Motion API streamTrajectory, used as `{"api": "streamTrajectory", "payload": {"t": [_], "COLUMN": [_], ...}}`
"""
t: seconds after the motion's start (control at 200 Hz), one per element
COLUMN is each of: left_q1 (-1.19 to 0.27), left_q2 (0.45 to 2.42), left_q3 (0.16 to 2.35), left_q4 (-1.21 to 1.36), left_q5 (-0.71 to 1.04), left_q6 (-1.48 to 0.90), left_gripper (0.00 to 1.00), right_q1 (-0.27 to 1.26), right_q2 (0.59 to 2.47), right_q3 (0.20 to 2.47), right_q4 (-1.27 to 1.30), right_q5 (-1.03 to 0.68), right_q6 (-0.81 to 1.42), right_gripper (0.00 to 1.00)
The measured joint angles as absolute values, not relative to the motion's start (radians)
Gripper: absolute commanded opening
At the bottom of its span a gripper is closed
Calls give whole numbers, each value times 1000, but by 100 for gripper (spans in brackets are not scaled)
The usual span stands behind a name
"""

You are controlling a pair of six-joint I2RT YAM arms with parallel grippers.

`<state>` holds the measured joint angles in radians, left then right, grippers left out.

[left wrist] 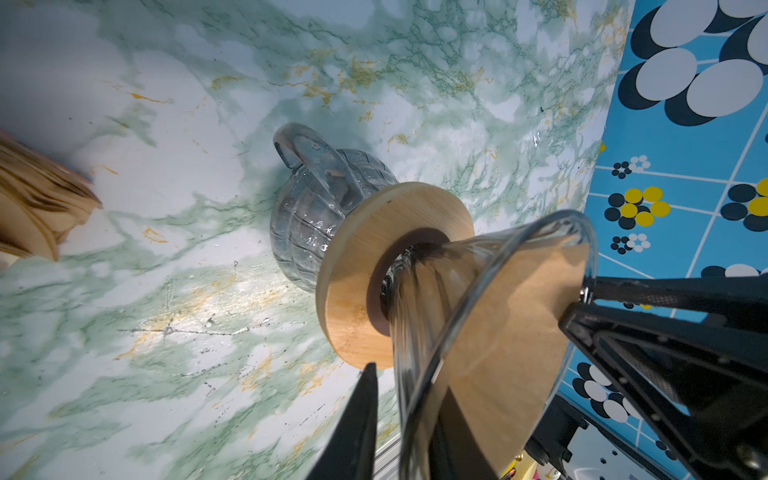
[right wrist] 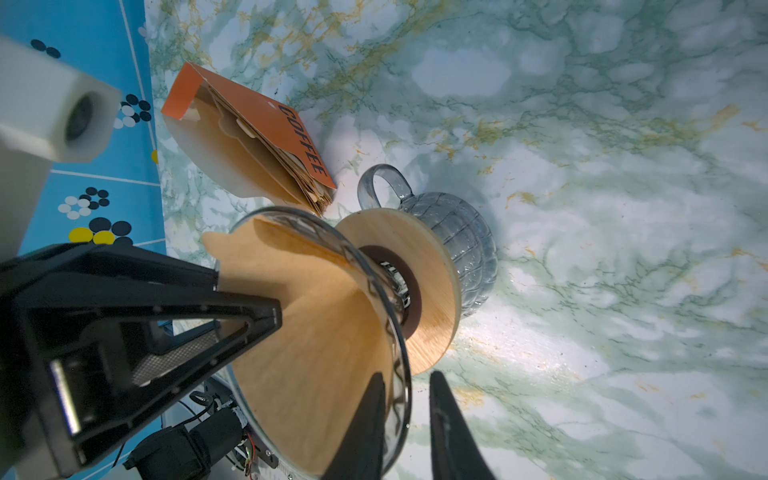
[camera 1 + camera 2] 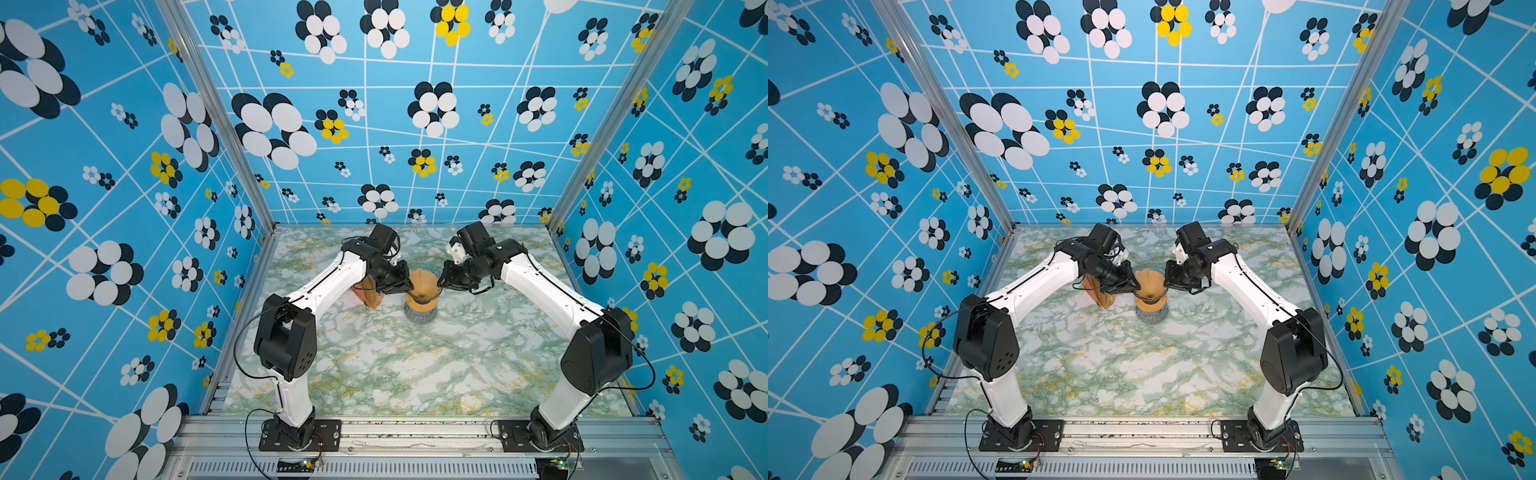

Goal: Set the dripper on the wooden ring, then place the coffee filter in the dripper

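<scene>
Bright, even light fills the booth, and in both top views the walls bow outward toward the edges. Soft shadows pool on the marble table (image 3: 415, 374) under the arms. In the wrist views glare streaks the glass jug (image 1: 307, 216), and the nearest black fingers (image 2: 361, 436) are blurred, out of focus.

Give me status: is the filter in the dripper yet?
Done: the coffee filter sits inside the dripper, which stands on the wooden ring over the glass jug. In hand: the left gripper and right gripper each straddle the dripper's rim. Left: let go, pull both arms away.
</scene>
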<state>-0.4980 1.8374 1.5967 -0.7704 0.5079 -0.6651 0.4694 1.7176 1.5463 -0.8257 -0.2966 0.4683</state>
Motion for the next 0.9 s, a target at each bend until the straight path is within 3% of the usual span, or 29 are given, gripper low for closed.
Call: {"api": "streamTrajectory", "payload": {"t": [0.54,0.73,0.75,0.9], "left_q1": [-498,-498,-498,-498], "left_q2": [1783,1726,1716,1635], "left_q3": [1597,1591,1589,1529], "left_q4": [-770,-768,-768,-749], "left_q5": [500,467,463,439], "left_q6": [-669,-668,-668,-665], "left_gripper": [38,42,47,56], "right_q1": [469,471,471,474], "right_q2": [1597,1501,1491,1404], "right_q3": [1546,1497,1488,1404], "right_q4": [-826,-819,-819,-804], "right_q5": [-288,-279,-277,-270], "right_q6": [449,437,437,437], "right_gripper": [52,57,57,62]}}
